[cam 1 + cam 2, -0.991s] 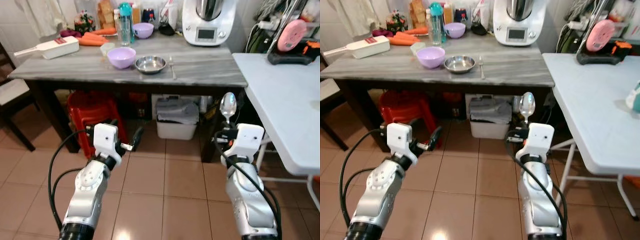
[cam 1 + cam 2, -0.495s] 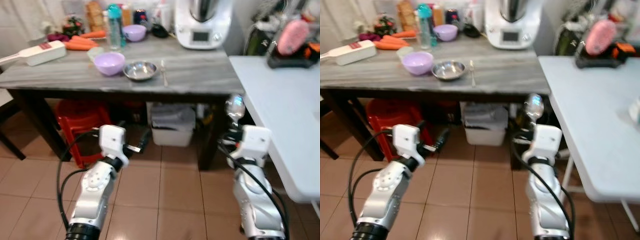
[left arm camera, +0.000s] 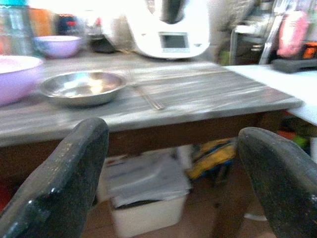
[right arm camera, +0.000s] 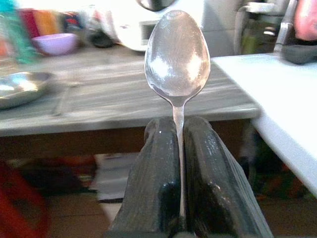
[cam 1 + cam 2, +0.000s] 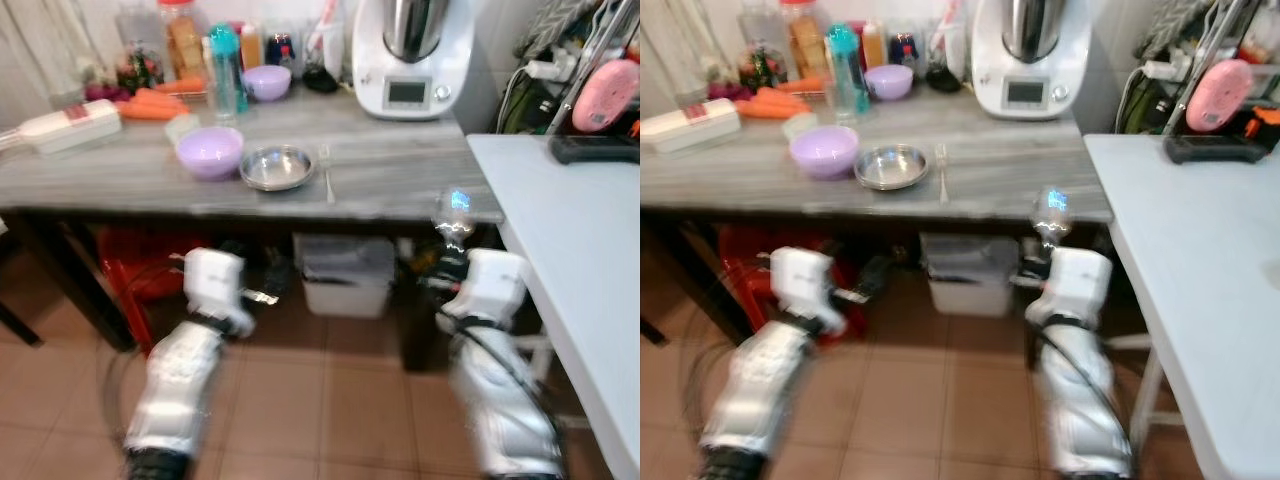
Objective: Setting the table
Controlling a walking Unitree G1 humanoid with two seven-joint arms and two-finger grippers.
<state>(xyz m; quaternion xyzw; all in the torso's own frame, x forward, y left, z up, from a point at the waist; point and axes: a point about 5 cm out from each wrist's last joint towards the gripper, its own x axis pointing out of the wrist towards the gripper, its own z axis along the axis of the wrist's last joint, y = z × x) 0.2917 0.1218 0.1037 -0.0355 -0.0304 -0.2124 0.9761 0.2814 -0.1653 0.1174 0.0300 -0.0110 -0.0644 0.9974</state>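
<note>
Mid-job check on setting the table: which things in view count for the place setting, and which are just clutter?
For the job:
- spoon, clamped upright in the right gripper
- steel bowl
- fork beside it
- lilac bowl
- grey table

Lying about:
- carrots
- teal bottle
- kitchen machine
- white bin underneath
</note>
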